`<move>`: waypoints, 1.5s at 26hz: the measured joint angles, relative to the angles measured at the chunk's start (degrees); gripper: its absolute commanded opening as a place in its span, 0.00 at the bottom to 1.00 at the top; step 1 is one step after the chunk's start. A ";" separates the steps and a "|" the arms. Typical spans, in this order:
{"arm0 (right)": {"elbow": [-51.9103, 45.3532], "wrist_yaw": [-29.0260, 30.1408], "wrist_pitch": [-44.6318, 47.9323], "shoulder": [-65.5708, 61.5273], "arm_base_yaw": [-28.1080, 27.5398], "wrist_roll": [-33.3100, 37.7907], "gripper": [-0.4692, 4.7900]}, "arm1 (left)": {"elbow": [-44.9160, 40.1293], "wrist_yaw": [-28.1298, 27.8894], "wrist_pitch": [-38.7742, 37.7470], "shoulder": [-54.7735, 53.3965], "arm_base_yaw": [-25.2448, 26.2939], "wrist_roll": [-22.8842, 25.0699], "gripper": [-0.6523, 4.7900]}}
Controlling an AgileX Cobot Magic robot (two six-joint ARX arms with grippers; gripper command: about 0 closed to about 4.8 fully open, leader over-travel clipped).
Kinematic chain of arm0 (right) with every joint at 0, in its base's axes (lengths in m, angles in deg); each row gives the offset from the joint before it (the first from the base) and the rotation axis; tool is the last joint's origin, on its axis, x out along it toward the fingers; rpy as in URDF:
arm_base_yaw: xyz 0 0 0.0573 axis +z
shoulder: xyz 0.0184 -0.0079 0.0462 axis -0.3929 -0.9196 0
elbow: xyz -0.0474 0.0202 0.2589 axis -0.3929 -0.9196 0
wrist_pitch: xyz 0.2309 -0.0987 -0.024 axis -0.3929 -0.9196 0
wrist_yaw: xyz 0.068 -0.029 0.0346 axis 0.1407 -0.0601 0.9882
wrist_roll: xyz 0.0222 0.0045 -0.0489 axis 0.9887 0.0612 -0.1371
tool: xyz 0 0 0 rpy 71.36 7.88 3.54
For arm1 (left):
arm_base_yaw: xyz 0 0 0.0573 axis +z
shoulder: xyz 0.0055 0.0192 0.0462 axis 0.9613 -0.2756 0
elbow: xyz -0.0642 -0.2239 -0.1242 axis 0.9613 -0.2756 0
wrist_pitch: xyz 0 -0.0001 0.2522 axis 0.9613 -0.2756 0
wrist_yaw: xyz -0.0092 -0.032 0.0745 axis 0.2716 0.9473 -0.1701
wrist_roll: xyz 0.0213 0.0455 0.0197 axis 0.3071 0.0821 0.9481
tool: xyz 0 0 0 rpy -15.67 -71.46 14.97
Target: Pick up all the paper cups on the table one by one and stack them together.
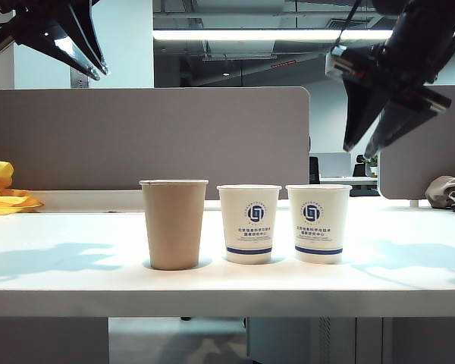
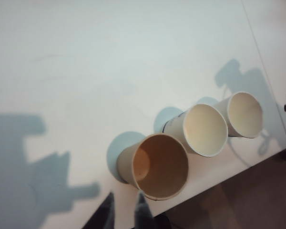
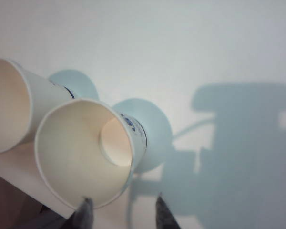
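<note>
Three paper cups stand upright in a row near the front edge of the white table (image 1: 61, 258): a taller brown cup (image 1: 174, 224) (image 2: 157, 164) on the left, a white cup with a blue logo (image 1: 249, 224) (image 2: 205, 129) in the middle, and another one like it (image 1: 318, 224) (image 3: 86, 152) on the right. My left gripper (image 1: 102, 73) (image 2: 125, 200) hangs high above the table's left side, nearly closed and empty, its tips just short of the brown cup's rim in the wrist view. My right gripper (image 1: 359, 150) (image 3: 123, 199) hovers open above and to the right of the right-hand white cup, holding nothing.
Grey partition panels (image 1: 144, 136) stand behind the table. A yellow cloth (image 1: 4, 193) lies at the far left and a bundle of fabric (image 1: 447, 189) at the far right. The table's front edge (image 1: 227, 302) runs just in front of the cups.
</note>
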 measured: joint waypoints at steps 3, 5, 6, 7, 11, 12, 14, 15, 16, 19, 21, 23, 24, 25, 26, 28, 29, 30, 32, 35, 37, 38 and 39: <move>-0.02 0.00 -0.63 -0.79 0.04 0.00 0.44 | 0.00 -0.04 0.00 0.00 0.57 0.00 0.23; 0.00 -0.02 -0.57 -1.20 0.44 0.00 0.44 | 0.00 -0.04 0.02 0.02 0.52 0.00 0.23; 0.00 0.00 -0.52 -1.53 0.61 0.00 0.44 | 0.00 -0.02 0.02 0.00 0.44 0.00 0.23; -0.02 0.07 -0.52 -2.12 0.81 0.00 0.44 | 0.00 0.02 0.02 0.00 0.39 0.02 0.23; 0.00 0.13 -0.55 -4.42 0.70 0.00 0.44 | 0.00 -0.02 0.02 0.00 0.50 0.00 0.23; -0.04 0.13 -0.61 -5.16 0.68 0.00 0.44 | 0.00 -0.02 0.02 0.00 0.46 0.00 0.23; -0.07 0.15 -0.57 -5.49 0.72 0.00 0.42 | 0.00 0.00 0.02 0.00 0.46 0.02 0.23; -0.04 0.15 -0.50 -5.55 0.72 0.00 0.38 | 0.00 0.00 0.02 0.00 0.46 0.00 0.23; -0.04 0.15 -0.22 -5.68 0.72 0.00 0.34 | 0.00 -0.02 0.00 0.00 0.46 0.00 0.23; -0.04 0.15 0.48 -5.92 0.70 0.00 0.24 | 0.00 0.00 0.00 0.00 0.46 0.00 0.23; -0.04 0.15 0.81 -6.08 0.70 0.00 0.22 | 0.00 -0.02 0.02 0.00 0.46 0.00 0.23; -0.02 0.17 0.83 -6.40 0.72 0.00 0.17 | 0.00 -0.02 0.00 0.00 0.46 0.00 0.23; -0.02 0.15 0.85 -6.60 0.72 0.00 0.13 | 0.00 -0.02 0.00 0.02 0.46 0.00 0.23; -0.02 0.17 0.87 -6.80 0.72 0.02 0.12 | 0.00 0.00 -0.04 0.02 0.46 0.00 0.23; -0.02 0.20 1.11 -7.13 0.70 -0.02 0.12 | 0.00 0.00 -0.39 0.00 0.46 0.00 0.23; -0.02 0.22 1.20 -7.28 0.72 0.00 0.08 | 0.00 0.02 -0.96 0.02 0.46 0.02 0.23; -0.02 0.22 1.20 -7.30 0.72 0.00 0.09 | 0.00 0.00 -1.14 0.00 0.46 0.02 0.23; -0.02 0.22 1.25 -7.28 0.70 -0.02 0.09 | 0.00 0.00 -1.36 0.02 0.46 0.02 0.23; -0.02 0.24 1.25 -7.28 0.72 0.00 0.09 | 0.00 0.00 -1.77 0.02 0.46 0.22 0.23; 0.24 0.24 0.79 -7.30 0.72 0.00 0.09 | 0.00 0.00 -1.92 0.02 0.46 0.39 0.23; 1.46 0.22 -0.61 -7.37 0.70 -0.02 0.09 | 0.00 0.00 -1.92 0.02 0.46 0.46 0.23; 2.32 0.22 -1.22 -7.37 0.70 -0.02 0.09 | 0.00 0.00 -1.92 0.00 0.46 0.55 0.23; 4.33 0.22 -2.43 -7.23 0.70 -0.02 0.09 | 0.00 0.02 -1.90 0.02 0.46 0.61 0.23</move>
